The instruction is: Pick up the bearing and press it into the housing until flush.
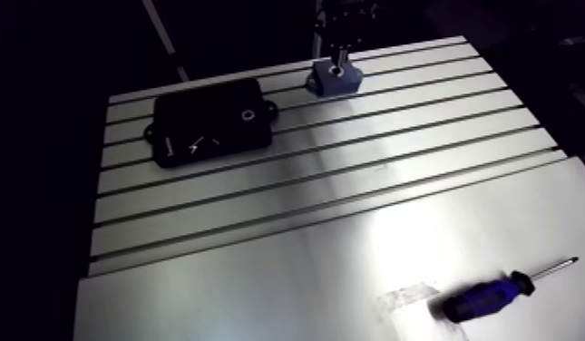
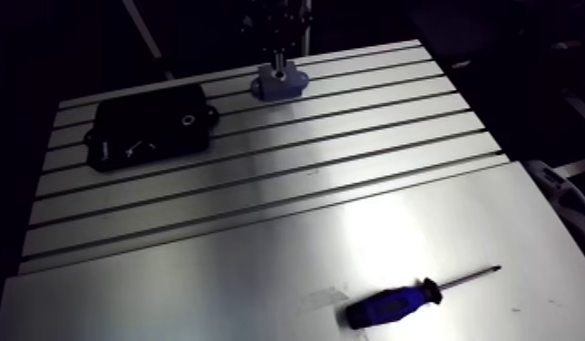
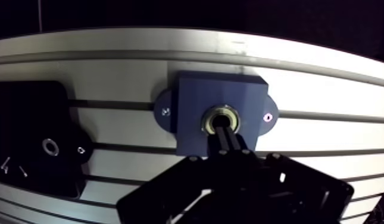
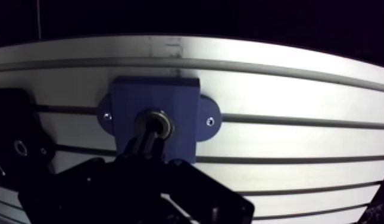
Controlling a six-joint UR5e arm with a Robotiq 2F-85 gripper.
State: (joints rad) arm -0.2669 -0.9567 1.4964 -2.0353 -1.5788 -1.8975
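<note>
blue and black in the handle, a screwdriver (image 1: 491, 297) lies near the worktop's (image 1: 259, 272) near right corner, on the smooth plate, its tip aimed at the right edge. it is well apart from the work and plays no part in it. further back, toward the far left corner, a black box (image 1: 209, 122) sits across the slots.

at the far edge, right of the middle, stands the blue housing (image 3: 221, 89), and the bearing (image 4: 160, 121) is in its round hole, not loose on the worktop. the hand (image 3: 227, 134) comes straight down over it. its two fingers are drawn close together with no gap showing, and their tips rest on the middle of the bearing; they grip nothing.

so the pick-up and the placing look done, and i judge this to be the pressing step. the metal ring seems level with the housing's top face, or close to it, but the wrist view looks nearly straight down, so i cannot tell if it is truly flush. what may be left is a last push and then lifting the hand away.

the bearing lies flat, its axis upright and its open face toward the hand. the housing's long axis, through its two screw ears, runs along the slots, parallel to the far edge.
</note>
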